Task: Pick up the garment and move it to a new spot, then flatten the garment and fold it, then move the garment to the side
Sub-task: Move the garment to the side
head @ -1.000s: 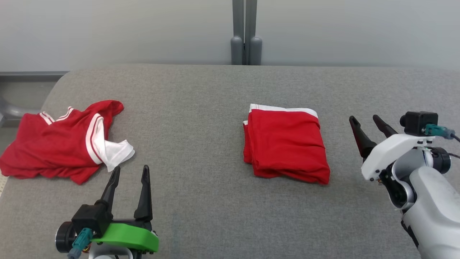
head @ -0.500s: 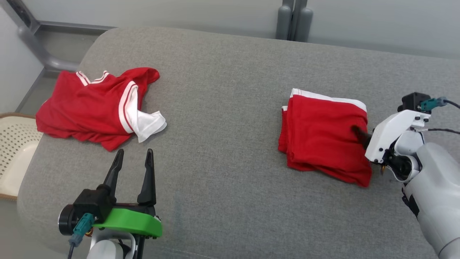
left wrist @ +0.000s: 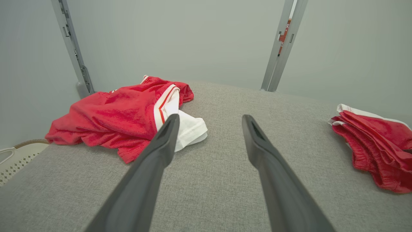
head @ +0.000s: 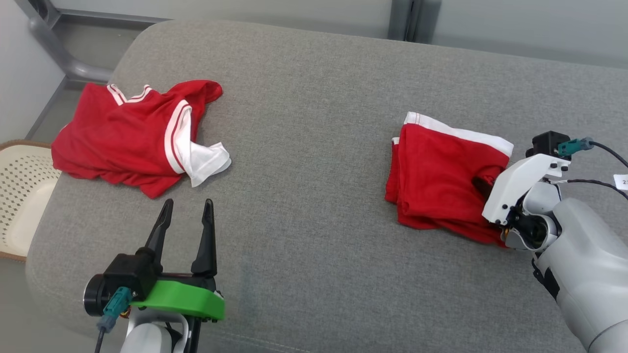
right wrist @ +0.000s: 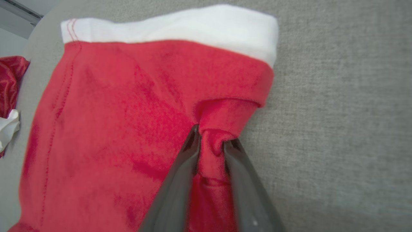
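Grey woven-cloth table [head: 304, 147], rounded at the corners. On the table's right part lies the folded red knit garment [head: 441, 181] with white band, a bunched fold pinched tight in the right pincer [right wrist: 210, 141]. The left pincer [head: 189, 208] gapes empty over the table's near-left edge.

Head overhead, wrists low, garment [head: 436, 181] likely common

Left hand [head: 189, 202]: we see two long dark fingers [head: 206, 235], a green bracket [head: 179, 304], a teal plug [head: 114, 308].
Right hand [right wrist: 212, 137]: we note a white bracket [head: 520, 181], black cables [head: 606, 149].
Forearm [head: 584, 274]: pale grey, smooth.
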